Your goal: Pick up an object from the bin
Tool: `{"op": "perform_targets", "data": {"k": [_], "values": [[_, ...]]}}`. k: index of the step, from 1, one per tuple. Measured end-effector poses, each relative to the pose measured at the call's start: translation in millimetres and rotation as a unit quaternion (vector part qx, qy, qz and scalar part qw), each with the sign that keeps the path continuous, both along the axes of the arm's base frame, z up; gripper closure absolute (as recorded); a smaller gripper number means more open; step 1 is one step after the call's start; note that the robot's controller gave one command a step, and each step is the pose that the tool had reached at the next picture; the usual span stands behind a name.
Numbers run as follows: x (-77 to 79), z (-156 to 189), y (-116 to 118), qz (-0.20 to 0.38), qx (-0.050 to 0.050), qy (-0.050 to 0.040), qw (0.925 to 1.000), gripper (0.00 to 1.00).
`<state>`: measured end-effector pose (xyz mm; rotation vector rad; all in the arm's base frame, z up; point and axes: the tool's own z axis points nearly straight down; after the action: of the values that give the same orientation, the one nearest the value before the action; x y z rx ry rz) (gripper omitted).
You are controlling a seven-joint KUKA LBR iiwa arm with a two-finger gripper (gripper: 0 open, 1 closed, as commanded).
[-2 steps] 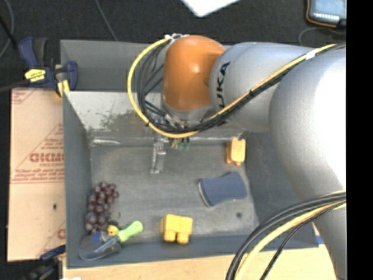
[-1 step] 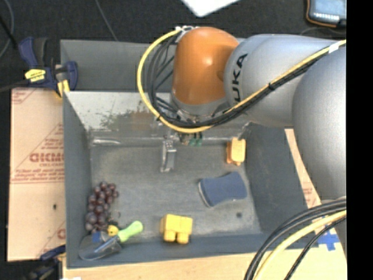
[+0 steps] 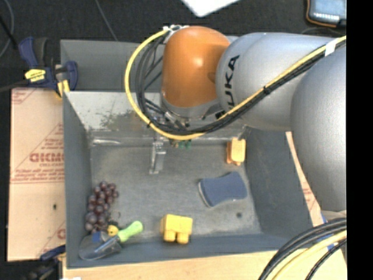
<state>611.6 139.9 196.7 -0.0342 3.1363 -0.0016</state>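
Observation:
My gripper (image 3: 155,158) shows as a slim grey piece hanging below the orange wrist cover, over the bare bin floor near the back wall. Nothing is seen held in it. A blue-grey flat pad (image 3: 222,189) lies to its right and nearer the front. A small orange-yellow block (image 3: 236,151) stands by the back right, level with the gripper. A yellow toy brick (image 3: 176,228) lies at the front middle.
A bunch of dark purple grapes (image 3: 100,206) lies at the front left. Below it rests a tool with a green and yellow handle (image 3: 124,231) and a clear end, in the front left corner. The arm and its cables hang over the back of the bin.

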Motion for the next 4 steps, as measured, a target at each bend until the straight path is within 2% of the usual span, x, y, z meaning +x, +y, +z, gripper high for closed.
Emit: {"op": "perform_targets", "data": {"k": [1,2,3,4], "values": [[-40.9,-5,18,0.014,0.002,0.0029,0.9999,0.00],[-44.8,-14,30,0.085,0.000,0.0011,0.9964,0.00],[-49.2,-30,59,-0.021,0.002,0.0021,0.9998,0.00],[-49.5,-34,66,-0.043,0.002,0.0021,0.9991,0.00]]}}
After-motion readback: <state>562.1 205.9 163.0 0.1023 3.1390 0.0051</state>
